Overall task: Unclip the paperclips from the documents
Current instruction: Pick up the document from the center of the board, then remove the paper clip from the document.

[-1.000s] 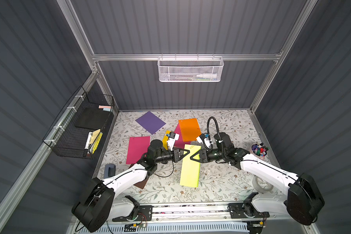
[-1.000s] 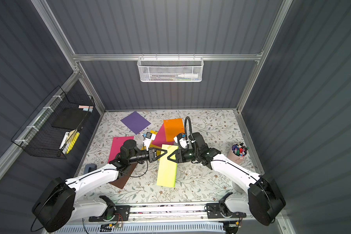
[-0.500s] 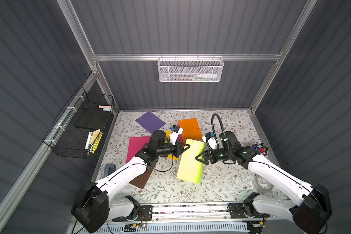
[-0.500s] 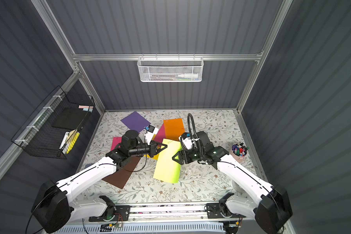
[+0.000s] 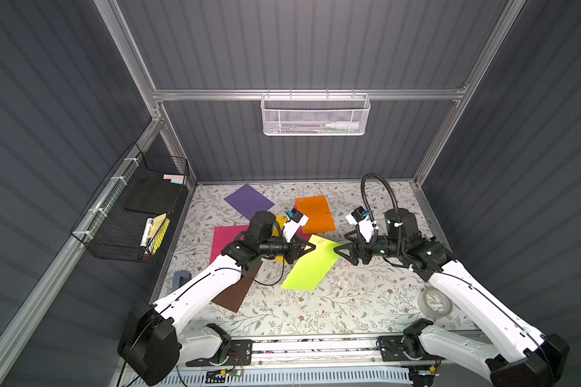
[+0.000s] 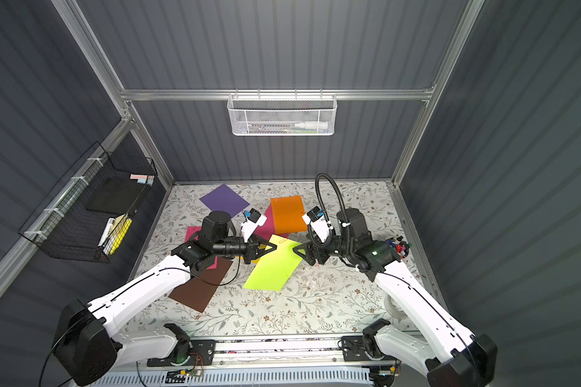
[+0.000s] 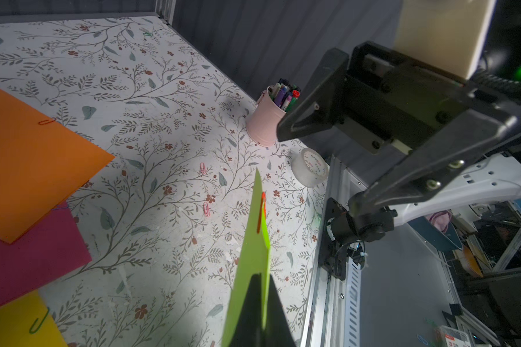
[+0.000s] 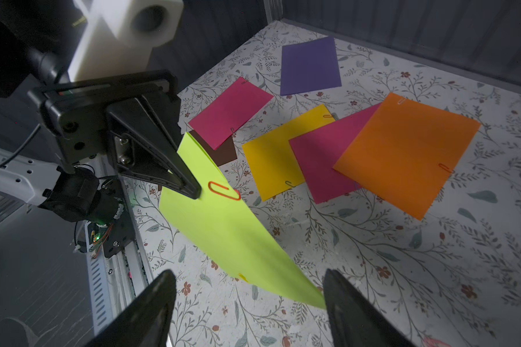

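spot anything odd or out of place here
The lime green sheet hangs tilted, pinched near one corner by the left gripper, with an orange paperclip clipped beside the grip. Two loose pink paperclips lie on the table.

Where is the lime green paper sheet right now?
In both top views the lime green paper sheet hangs mid-table, one corner pinched in the left gripper, just nearer the robot than the orange paper sheet.

Lime sheet (image 8: 229,234), orange paperclip (image 8: 224,190); floral tabletop (image 5: 349,301).
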You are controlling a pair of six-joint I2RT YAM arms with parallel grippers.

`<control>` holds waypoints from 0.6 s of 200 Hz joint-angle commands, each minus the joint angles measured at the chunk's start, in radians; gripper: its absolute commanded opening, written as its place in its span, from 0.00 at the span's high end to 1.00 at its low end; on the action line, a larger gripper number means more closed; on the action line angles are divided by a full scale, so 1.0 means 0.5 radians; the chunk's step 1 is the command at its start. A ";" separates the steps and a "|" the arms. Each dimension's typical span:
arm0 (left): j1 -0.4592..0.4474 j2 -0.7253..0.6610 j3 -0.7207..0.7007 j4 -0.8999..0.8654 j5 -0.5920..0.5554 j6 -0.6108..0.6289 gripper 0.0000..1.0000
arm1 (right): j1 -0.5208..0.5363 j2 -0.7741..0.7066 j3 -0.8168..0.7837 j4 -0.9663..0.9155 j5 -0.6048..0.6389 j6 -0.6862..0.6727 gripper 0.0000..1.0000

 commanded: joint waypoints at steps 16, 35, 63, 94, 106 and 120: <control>-0.026 -0.045 0.115 -0.096 0.238 0.167 1.00 | -0.074 0.234 0.191 0.018 -0.613 -0.298 0.26; -0.037 -0.041 0.131 -0.113 0.261 0.190 1.00 | -0.093 0.327 0.215 0.056 -0.888 -0.341 0.28; -0.042 -0.038 0.153 -0.129 0.281 0.231 1.00 | -0.096 0.406 0.244 0.063 -1.136 -0.353 0.36; -0.042 -0.043 0.158 -0.136 0.309 0.249 1.00 | -0.113 0.502 0.327 -0.201 -1.270 -0.491 0.55; -0.042 -0.051 0.149 -0.137 0.332 0.249 1.00 | -0.120 0.525 0.343 -0.251 -1.300 -0.515 0.62; -0.042 -0.062 0.139 -0.145 0.354 0.249 1.00 | -0.128 0.535 0.347 -0.272 -1.318 -0.526 0.69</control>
